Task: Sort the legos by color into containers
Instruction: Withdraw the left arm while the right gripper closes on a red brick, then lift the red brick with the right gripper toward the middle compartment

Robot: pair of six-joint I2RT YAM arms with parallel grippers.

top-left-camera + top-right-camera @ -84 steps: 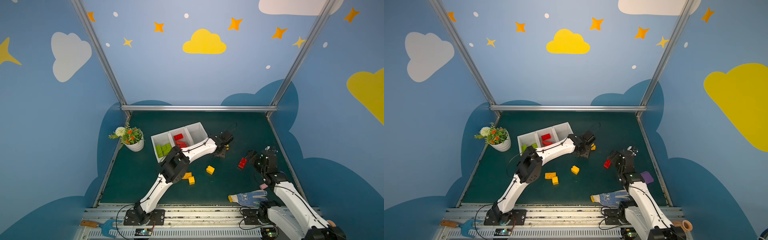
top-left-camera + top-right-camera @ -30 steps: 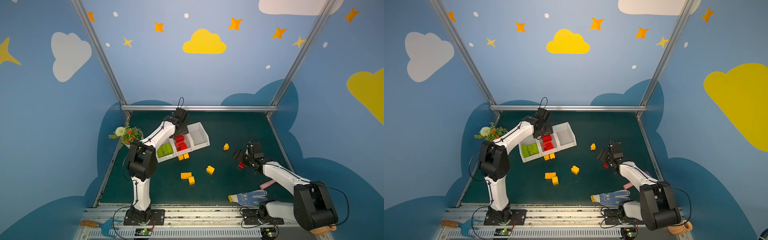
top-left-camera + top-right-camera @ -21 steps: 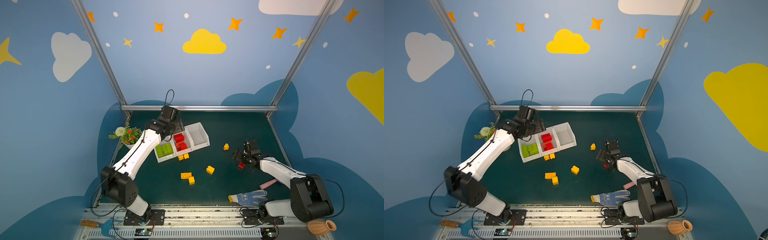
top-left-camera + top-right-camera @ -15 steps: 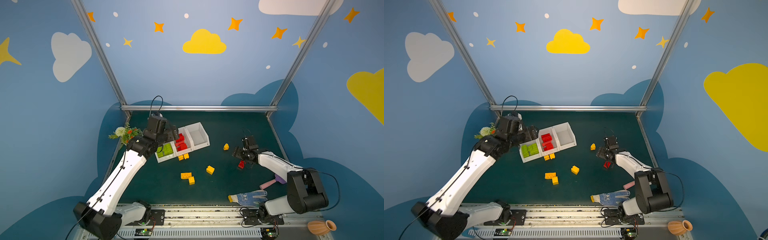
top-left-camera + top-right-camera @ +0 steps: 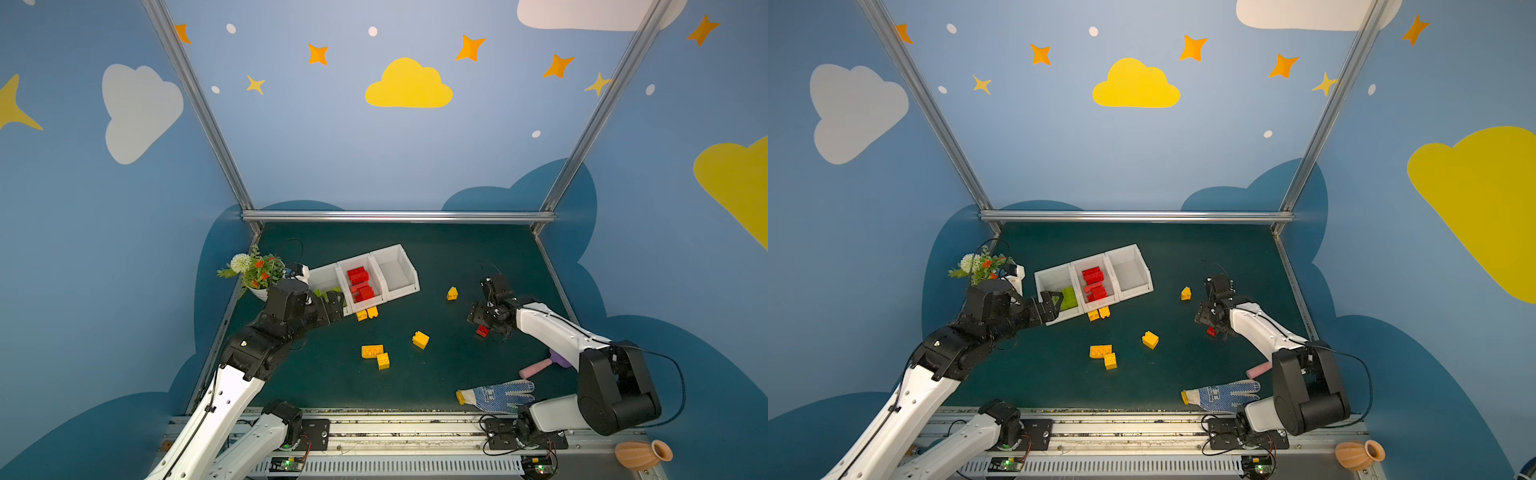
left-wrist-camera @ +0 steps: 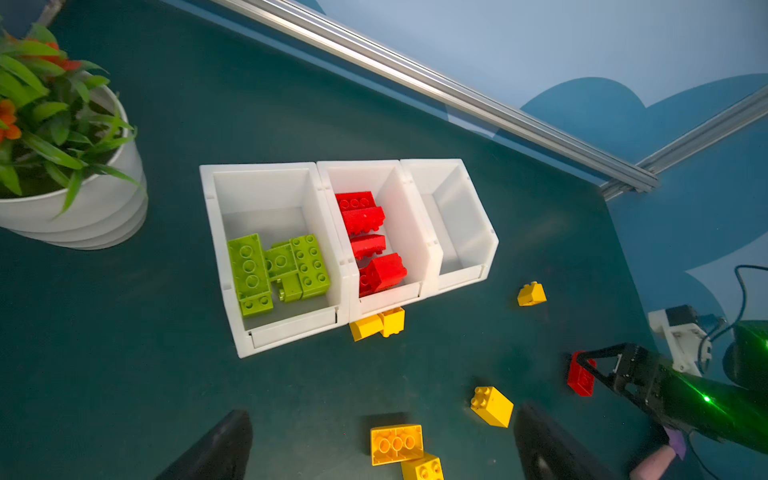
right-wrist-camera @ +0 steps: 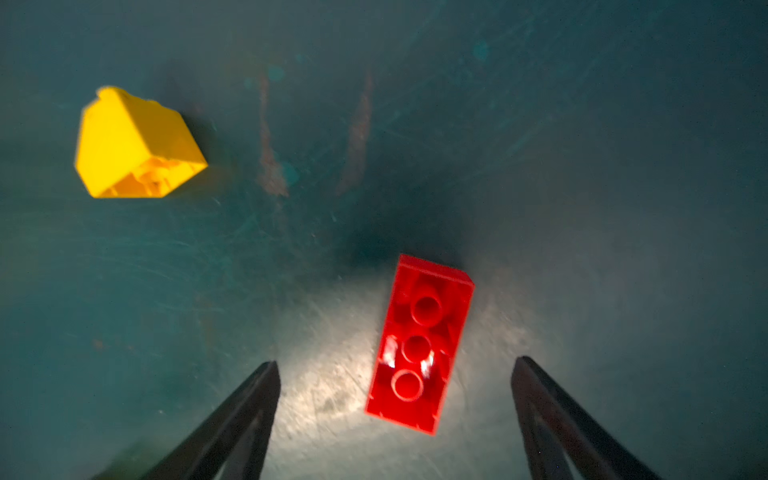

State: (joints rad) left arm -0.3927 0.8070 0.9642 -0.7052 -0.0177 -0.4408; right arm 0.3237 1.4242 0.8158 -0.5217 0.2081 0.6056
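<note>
Lime green studded plastic bricks (image 6: 274,266) lie in the eight o'clock end bin of the three joined white rectangular plastic bins (image 6: 453,216), and red studded plastic bricks (image 6: 365,232) lie in the middle bin. In both top views the row stands at about ten o'clock from the middle of the dark green counter (image 5: 436,249). Two small yellow plastic bricks (image 5: 367,313) touch the middle bin's near wall, at its six o'clock. A yellow L-shaped pair of bricks (image 5: 372,351) and a single yellow plastic brick (image 5: 420,339) lie near the counter's middle. A tipped yellow plastic brick (image 5: 452,293) lies at three o'clock of the bins, well apart from them. A loose red plastic brick (image 7: 419,345) lies at five o'clock of that tipped one, its hollow underside toward the right wrist camera. The right end effector (image 7: 395,362) hangs over it, jaws spread wide on either side and touching neither flank. The left end effector (image 6: 382,409), raised off the counter, shows in both top views in front of the near corner of the green bricks' bin, jaws far apart and gripping nothing. A white ribbed flower pot (image 6: 83,216) with a plant stands at nine o'clock of the bins. A blue-dotted white fabric glove (image 5: 496,395) and a pink cylinder (image 5: 536,368) lie toward five o'clock on the counter
</note>
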